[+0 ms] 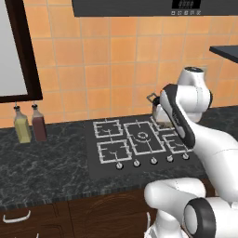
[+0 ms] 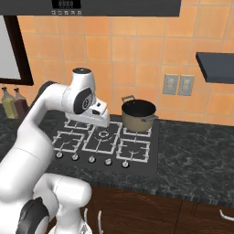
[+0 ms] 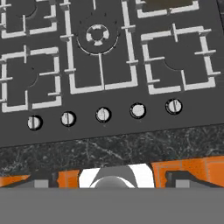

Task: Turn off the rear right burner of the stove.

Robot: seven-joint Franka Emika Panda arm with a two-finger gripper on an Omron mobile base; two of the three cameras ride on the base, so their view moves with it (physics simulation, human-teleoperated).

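Observation:
The stove [image 1: 93, 160] is a black glass cooktop with pale grey grates and a row of five small silver knobs [image 3: 103, 114] along its front. A dark pot [image 2: 138, 114] with a tan outside stands on the rear right burner [image 2: 137, 131], whose grate shows just beneath it; that burner [image 3: 146, 12] also lies at the hand view's top right edge. My gripper [image 2: 105, 121] hangs above the front edge of the stove, pointing down, left of the pot. In the hand view the gripper [image 3: 111, 180] is open, its fingertips [image 3: 41, 180] wide apart, over the counter edge in front of the knobs.
Two bottles [image 1: 22, 124] [image 1: 39, 122] stand on the dark marble counter [image 1: 42, 167] left of the stove. A range hood [image 2: 114, 7] hangs overhead and a dark shelf [image 2: 215, 64] juts out at the right. Wall outlets [image 2: 178, 84] sit behind the pot.

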